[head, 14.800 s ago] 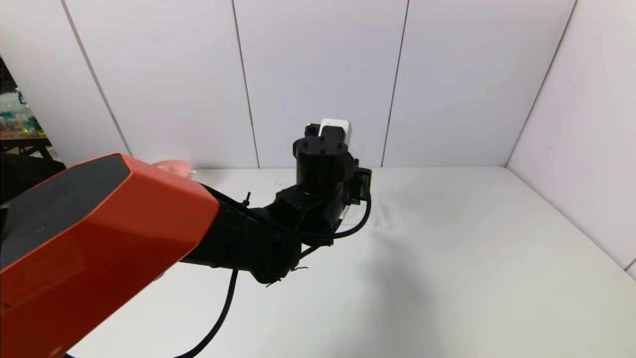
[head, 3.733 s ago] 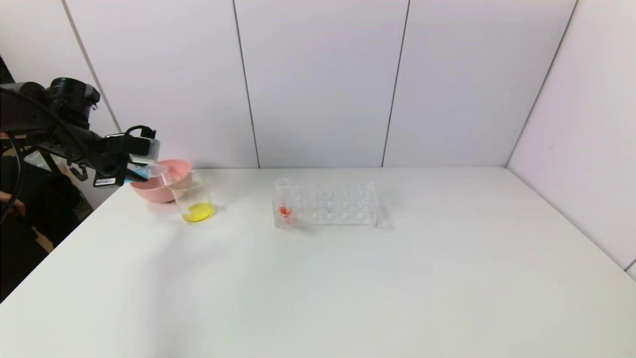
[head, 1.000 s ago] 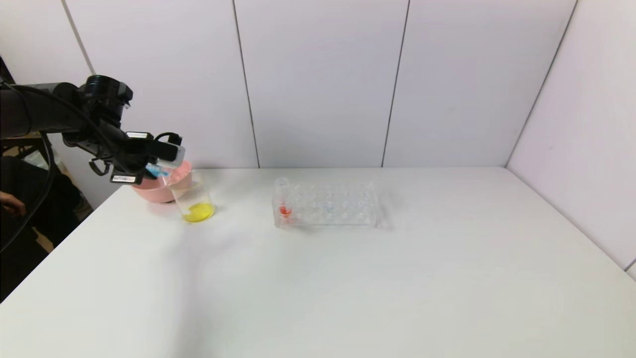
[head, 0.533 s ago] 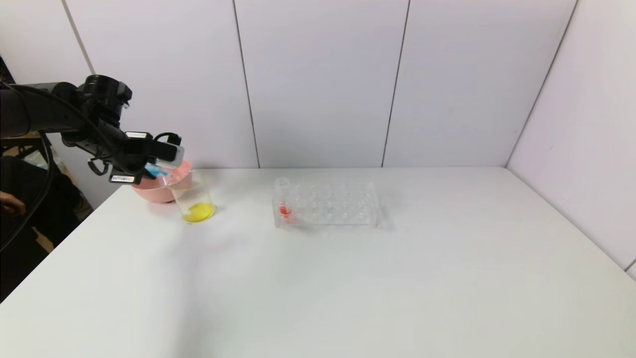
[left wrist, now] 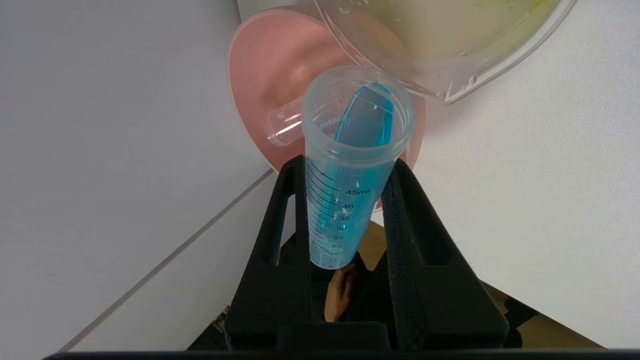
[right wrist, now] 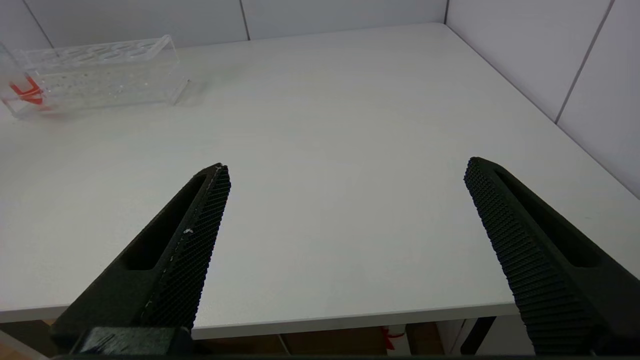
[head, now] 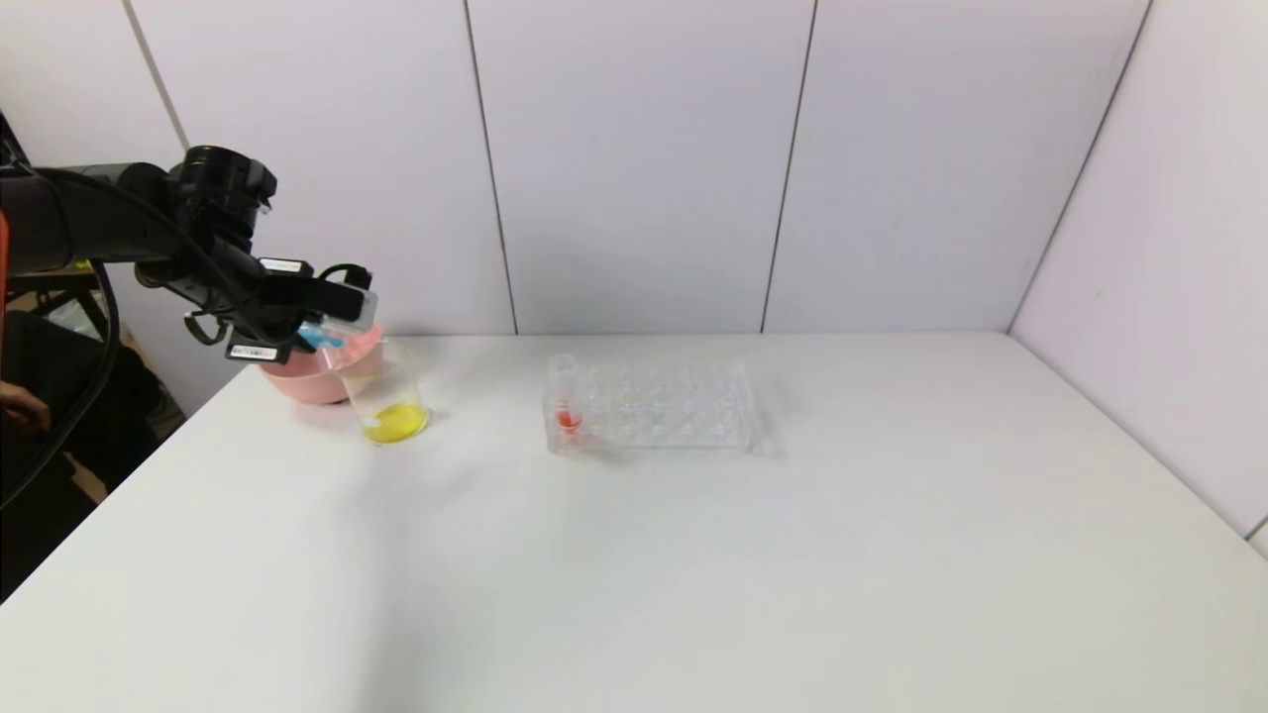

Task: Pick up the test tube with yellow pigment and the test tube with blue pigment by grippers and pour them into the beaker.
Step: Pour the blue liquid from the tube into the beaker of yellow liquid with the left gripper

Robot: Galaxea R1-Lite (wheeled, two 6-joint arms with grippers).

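Observation:
My left gripper [head: 327,322] [left wrist: 348,165] is shut on the test tube with blue pigment [head: 319,340] [left wrist: 345,200]. It holds the tube tilted over, mouth close to the beaker's rim, and blue liquid runs along the tube's inside toward the mouth. The beaker [head: 391,401] [left wrist: 450,55] stands at the table's far left with yellow liquid in its bottom. The test tube that held the yellow pigment lies empty in the pink bowl [left wrist: 260,90]. My right gripper [right wrist: 345,175] hangs open over the table's near edge, nothing between its fingers.
The pink bowl [head: 307,376] sits just behind the beaker near the back wall. A clear many-holed rack [head: 654,406] [right wrist: 100,75] stands mid-table with one red-orange tube [head: 566,396] [right wrist: 22,90] at its left end. White walls close off the back and right.
My left gripper has moved far to the left toward the beaker, still holding the blue tube. Beaker, bowl and rack have not moved.

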